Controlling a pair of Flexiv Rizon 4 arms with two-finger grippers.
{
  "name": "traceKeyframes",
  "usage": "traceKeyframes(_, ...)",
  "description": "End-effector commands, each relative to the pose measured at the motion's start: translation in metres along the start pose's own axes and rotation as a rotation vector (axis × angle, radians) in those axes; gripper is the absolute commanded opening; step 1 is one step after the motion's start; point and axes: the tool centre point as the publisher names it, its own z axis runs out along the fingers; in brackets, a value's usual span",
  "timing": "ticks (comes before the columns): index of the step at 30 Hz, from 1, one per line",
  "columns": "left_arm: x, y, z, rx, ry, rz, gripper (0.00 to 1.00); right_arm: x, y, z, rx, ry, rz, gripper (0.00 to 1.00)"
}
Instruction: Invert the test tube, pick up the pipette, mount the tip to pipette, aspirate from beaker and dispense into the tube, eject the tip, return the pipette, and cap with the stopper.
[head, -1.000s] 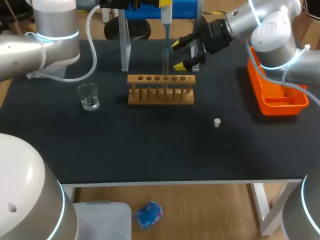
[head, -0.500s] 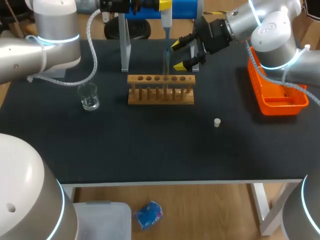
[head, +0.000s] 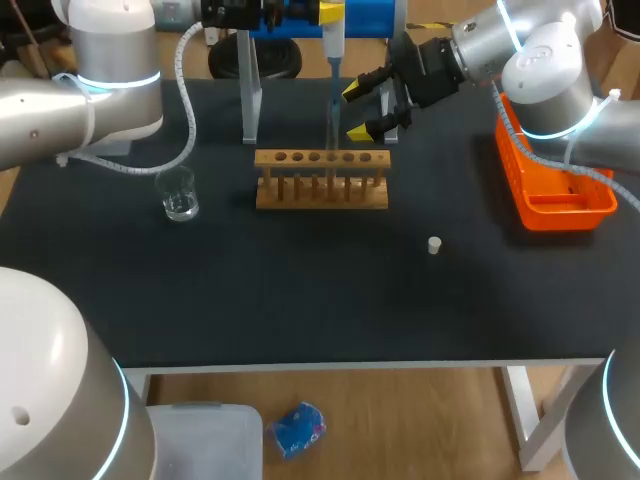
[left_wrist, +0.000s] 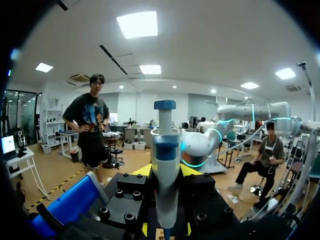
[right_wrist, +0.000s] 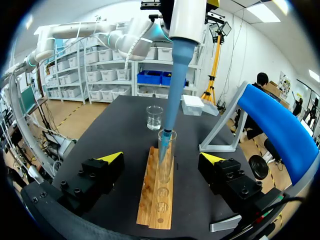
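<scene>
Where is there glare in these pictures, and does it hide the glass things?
Head view: the small clear glass beaker shows bright glints yet stands out on the black table. Right wrist view: the clear glass test tube is see-through, the blue pipette tip at its mouth. Left wrist view: no glare on the white-and-blue pipette.

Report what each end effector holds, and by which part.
Left end effector holds the pipette by its body. Right end effector is open and holds nothing.
</scene>
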Motion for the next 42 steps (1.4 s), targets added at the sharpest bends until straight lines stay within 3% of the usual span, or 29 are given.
traceKeyframes(1, -0.0024, 0.0028, 0.0008, 0.005, 0.004, -0.001, 0.00, -0.0002, 0.0001, -0.0003, 0.001, 0.001, 0.000, 1.00)
traceKeyframes(42, -0.0049, 0.0093, -0.0003, -0.003, -0.005, -0.001, 0.00, -0.0002, 0.0001, -0.0003, 0.001, 0.001, 0.000, 1.00)
